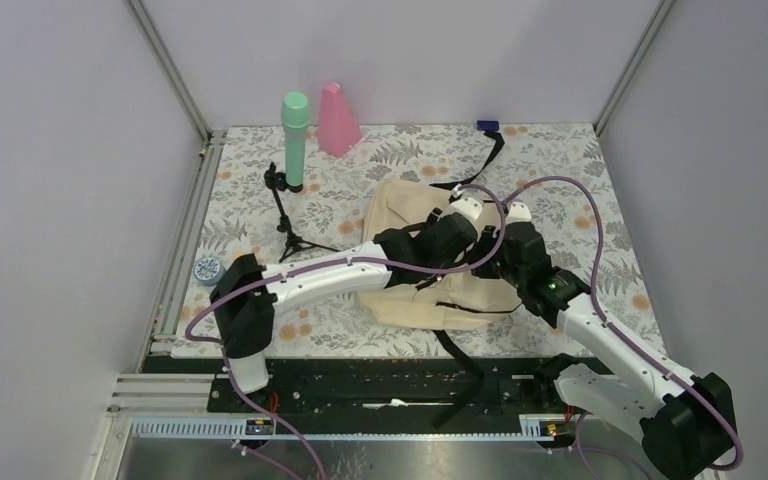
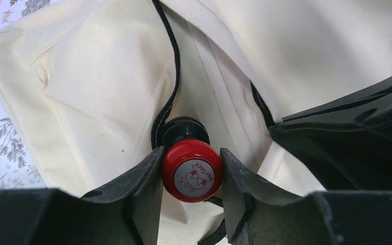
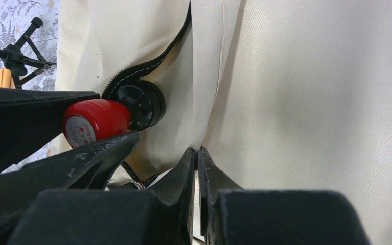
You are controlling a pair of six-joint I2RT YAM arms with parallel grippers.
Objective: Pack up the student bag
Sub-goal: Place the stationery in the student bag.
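The student bag [image 1: 400, 215], cream fabric with black straps, lies flat in the middle of the table. My left gripper [image 2: 191, 151] is shut on a stamp [image 2: 191, 171] with a red cap, a grey "Perfect" label and a black body. The stamp's black end pokes into the bag [image 2: 92, 87] at its black zipper [image 2: 168, 87]. My right gripper [image 3: 196, 149] is shut on a fold of the bag's fabric [image 3: 311, 92] just right of the stamp [image 3: 94, 120]. From above, the left gripper [image 1: 465, 215] and right gripper [image 1: 515, 215] sit side by side over the bag's right part.
A green cylinder [image 1: 295, 140] and a pink cone [image 1: 337, 118] stand at the back. A small black tripod [image 1: 285, 215] stands left of the bag, and a little blue round thing [image 1: 206, 269] lies near the left rail. A bag strap with a blue buckle [image 1: 488, 126] reaches the back edge.
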